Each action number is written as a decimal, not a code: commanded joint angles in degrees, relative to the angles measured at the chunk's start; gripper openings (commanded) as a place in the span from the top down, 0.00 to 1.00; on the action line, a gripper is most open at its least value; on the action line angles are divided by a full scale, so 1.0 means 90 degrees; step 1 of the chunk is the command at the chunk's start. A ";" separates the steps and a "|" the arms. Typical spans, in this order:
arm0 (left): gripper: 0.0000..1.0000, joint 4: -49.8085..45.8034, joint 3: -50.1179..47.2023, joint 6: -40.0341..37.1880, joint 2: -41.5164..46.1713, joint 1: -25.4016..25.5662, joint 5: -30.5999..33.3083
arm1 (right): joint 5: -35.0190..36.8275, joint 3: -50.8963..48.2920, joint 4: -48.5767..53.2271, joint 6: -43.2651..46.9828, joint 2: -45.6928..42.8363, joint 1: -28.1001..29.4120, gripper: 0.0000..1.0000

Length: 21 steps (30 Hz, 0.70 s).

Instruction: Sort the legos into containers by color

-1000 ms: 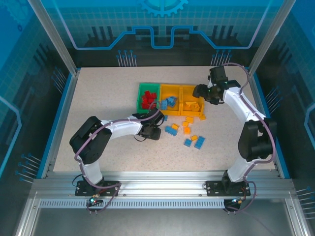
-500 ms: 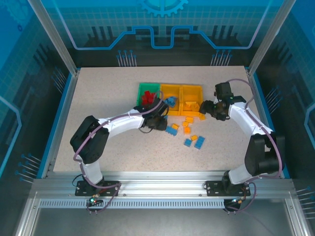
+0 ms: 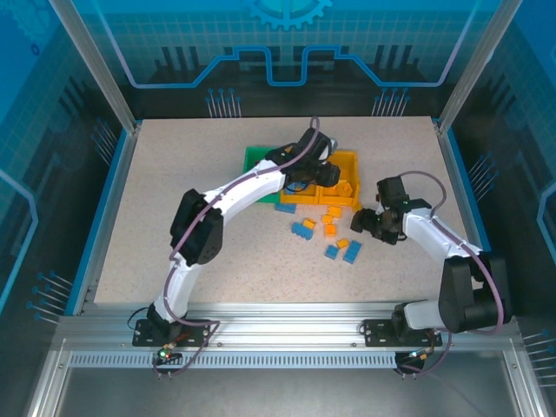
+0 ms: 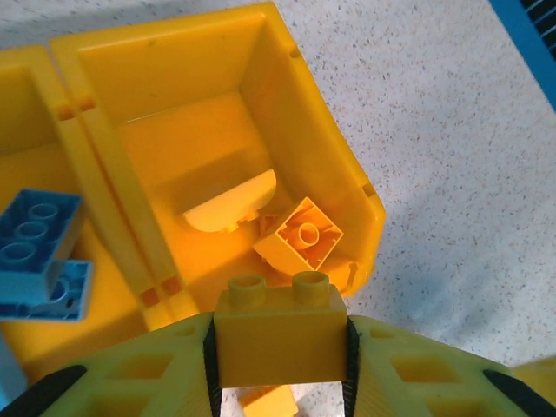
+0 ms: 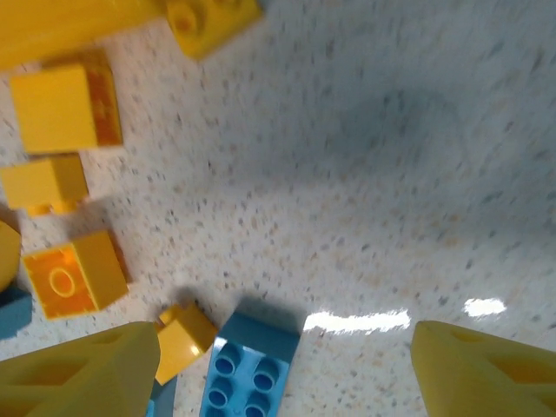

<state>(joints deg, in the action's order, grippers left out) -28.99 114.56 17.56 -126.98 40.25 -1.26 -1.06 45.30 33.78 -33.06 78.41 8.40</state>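
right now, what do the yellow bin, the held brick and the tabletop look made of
Yellow bin: moulded plastic, likely; smooth thin walls, soft sheen.
Yellow brick in the left gripper: hard smooth plastic, crisp studs.
Tabletop: speckled, probably laminate or stone-look composite; glossy glare in the right wrist view.

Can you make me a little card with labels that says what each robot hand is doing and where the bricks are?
left end effector: shut on a yellow brick, over the right yellow bin
right end effector: open, empty, low over the table
right yellow bin: two yellow pieces inside
middle yellow bin: blue bricks inside
loose bricks: blue and yellow, on the table
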 commanded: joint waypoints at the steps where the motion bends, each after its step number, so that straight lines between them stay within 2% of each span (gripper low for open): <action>1: 0.60 -0.0417 0.0689 -0.0249 -0.0444 -0.0007 -0.0355 | -0.0220 -0.0262 0.0165 -0.0570 -0.0136 0.0223 0.23; 9: 0.56 -0.0285 0.1109 -0.0175 -0.0929 -0.0039 -0.0542 | -0.0257 -0.0573 -0.0004 -0.1105 -0.0069 0.0550 0.25; 11: 0.51 -0.0284 0.1145 -0.0143 -0.0983 -0.0047 -0.0554 | -0.0328 -0.0566 -0.0078 -0.1163 0.0011 0.0609 0.28; 14: 0.39 -0.0345 0.1176 -0.0101 -0.1018 -0.0046 -0.0535 | -0.0303 -0.0485 -0.0099 -0.1218 0.0199 0.0732 0.29; 21: 0.27 -0.0366 0.0804 -0.0038 -0.0592 -0.0046 -0.0433 | -0.0115 -0.0490 -0.0143 -0.1205 0.0420 0.0767 0.37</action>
<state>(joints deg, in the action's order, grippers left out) -31.38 122.87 16.56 -135.04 40.18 -4.82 -3.22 40.56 32.45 -43.20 81.25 14.72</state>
